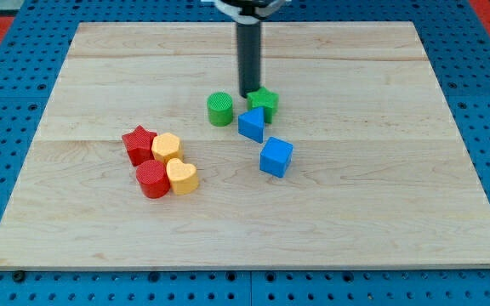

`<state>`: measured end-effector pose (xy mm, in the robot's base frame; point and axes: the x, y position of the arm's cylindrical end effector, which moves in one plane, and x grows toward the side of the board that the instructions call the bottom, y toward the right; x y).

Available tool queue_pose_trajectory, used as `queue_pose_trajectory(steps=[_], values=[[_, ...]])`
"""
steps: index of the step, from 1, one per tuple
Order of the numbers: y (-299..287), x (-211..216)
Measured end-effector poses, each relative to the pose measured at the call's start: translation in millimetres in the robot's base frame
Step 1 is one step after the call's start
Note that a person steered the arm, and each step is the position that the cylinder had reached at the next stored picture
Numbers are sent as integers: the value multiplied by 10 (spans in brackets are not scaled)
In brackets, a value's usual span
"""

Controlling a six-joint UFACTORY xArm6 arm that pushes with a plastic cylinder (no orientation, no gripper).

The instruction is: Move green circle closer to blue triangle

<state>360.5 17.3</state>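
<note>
Just tip (250,93) beside green circle (220,109), blue triangle (251,125)

So my tip (250,93) is parked just to the view's left of the green star (264,103), pretty much touching it. Green circle (219,109) sits left of the star, blue triangle (250,125) just below it, blue cube (276,156) lower right. Red star (139,144), yellow hexagon (166,148), red circle (152,180), yellow heart (182,177) bunch up far lower left on the table (381,204)
</note>
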Motion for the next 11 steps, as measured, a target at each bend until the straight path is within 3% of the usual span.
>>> queue_pose_trajectory(steps=[3, 6, 7, 9, 11], values=[[88, 400], [-376, 147], [-239, 329], [-318, 97], [-947, -140]])
